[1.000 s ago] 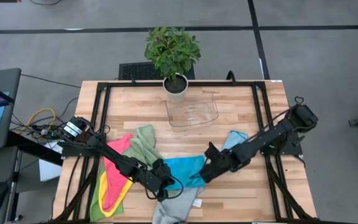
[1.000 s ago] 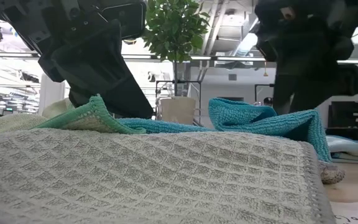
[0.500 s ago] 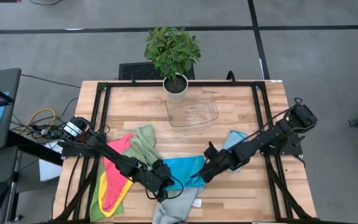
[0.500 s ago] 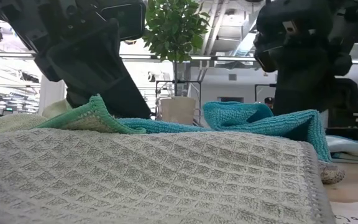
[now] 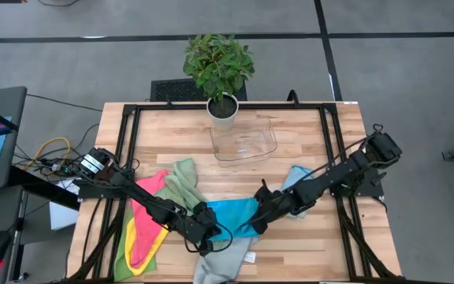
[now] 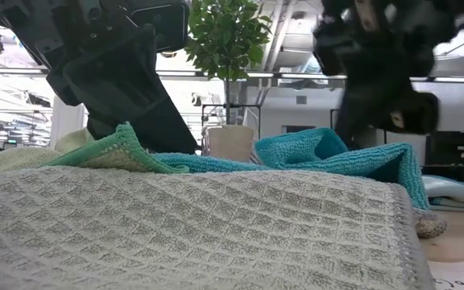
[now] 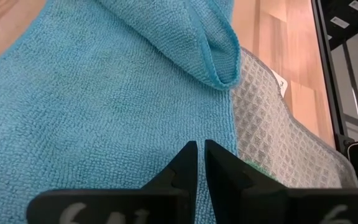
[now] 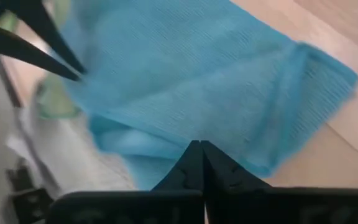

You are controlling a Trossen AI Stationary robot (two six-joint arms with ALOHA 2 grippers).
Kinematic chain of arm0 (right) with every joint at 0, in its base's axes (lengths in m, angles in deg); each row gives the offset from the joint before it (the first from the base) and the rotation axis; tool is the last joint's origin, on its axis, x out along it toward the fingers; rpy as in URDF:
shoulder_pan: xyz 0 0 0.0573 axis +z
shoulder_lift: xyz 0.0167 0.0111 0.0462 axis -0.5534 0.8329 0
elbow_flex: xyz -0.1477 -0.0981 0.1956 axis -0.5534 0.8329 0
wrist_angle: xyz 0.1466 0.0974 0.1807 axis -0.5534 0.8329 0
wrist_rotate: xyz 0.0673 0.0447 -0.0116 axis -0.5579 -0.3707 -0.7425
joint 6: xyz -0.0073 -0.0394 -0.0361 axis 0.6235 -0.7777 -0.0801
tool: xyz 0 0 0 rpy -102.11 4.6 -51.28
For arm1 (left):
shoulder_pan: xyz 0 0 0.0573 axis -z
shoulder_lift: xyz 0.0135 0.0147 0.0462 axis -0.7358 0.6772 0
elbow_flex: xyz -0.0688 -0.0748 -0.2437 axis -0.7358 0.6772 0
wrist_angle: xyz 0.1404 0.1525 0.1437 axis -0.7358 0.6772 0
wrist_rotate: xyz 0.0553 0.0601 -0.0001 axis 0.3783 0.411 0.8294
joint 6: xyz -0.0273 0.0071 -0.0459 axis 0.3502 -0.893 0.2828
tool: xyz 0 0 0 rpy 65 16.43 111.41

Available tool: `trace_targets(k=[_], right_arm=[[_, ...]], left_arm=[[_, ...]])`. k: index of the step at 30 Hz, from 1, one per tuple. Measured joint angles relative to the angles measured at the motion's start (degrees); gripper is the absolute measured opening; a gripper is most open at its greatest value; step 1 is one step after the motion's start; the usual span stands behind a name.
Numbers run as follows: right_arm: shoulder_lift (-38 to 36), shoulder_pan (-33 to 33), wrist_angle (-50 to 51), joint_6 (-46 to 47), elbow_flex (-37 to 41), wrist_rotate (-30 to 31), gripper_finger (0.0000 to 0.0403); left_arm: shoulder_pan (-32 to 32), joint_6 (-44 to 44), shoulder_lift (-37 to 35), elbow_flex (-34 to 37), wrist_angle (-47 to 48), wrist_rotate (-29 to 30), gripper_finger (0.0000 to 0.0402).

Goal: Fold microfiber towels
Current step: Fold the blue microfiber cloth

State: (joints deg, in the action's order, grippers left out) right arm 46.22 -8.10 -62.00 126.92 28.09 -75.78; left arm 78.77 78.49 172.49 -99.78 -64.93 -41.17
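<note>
A: Fingers first. Right gripper (image 5: 251, 226) had its fingers pressed together; in the right wrist view the blue towel (image 8: 185, 81) spread just ahead of the tips and its lifted edge seemed pinched between them, though the pinch itself was hidden.

B: And the left?

A: Left gripper (image 7: 199, 163) had its fingers together too, tips resting on the flat part of the blue towel, apparently pinning it. A folded-over corner of the same towel lay ahead of those tips, and the grey waffle towel (image 7: 278, 130) sat just beside them, under the blue edge.

B: Where was the towel overall?

A: On the wooden table (image 5: 306, 134), between the two grippers, near the front edge. Pink towel (image 5: 150, 189), yellow towel (image 5: 152, 251) and a green towel (image 5: 181, 183) were heaped behind the left arm. Clear tray (image 5: 247, 143) and potted plant (image 5: 219, 67) stood close together, at the far side.

B: How to do the fold well?

A: My read: carry the pinched edge low and straight across toward the left fingertips, keep the left tips pressing so the base didn't drag, and line the edges up before letting go. Lifting too high would likely pull the grey towel along or bunch the blue one.

B: Risk?

A: Thin pinch; the edge might slip out.
</note>
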Motion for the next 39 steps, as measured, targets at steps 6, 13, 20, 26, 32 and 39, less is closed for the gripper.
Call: trace_targets(k=[6,13,20,26,32,39], right_arm=[[-0.34,0.10,5.90,-1.39,-4.27,-0.16,0.0029],[-0.70,1.12,15.13,6.83,-4.36,-0.08,0.0141],[0.04,-1.44,15.06,6.48,-3.69,0.25,0.0244],[0.04,-2.75,7.23,6.80,0.49,-0.44,0.0235],[-0.05,-2.92,0.10,6.45,2.32,-1.59,0.0187],[-0.09,-4.30,-6.53,4.86,2.32,-2.88,0.0065]], left_arm=[[0.00,0.59,0.00,0.00,-0.01,-0.05,0.0020],[0.00,0.63,0.00,0.00,-0.02,0.00,0.0020],[0.01,0.58,0.00,0.00,-0.02,0.04,0.0020],[0.00,0.39,0.00,0.00,-0.02,0.02,0.0020],[0.00,-0.43,0.00,0.00,0.00,0.01,0.0020],[0.00,-0.78,0.00,0.00,0.00,0.35,0.0020]])
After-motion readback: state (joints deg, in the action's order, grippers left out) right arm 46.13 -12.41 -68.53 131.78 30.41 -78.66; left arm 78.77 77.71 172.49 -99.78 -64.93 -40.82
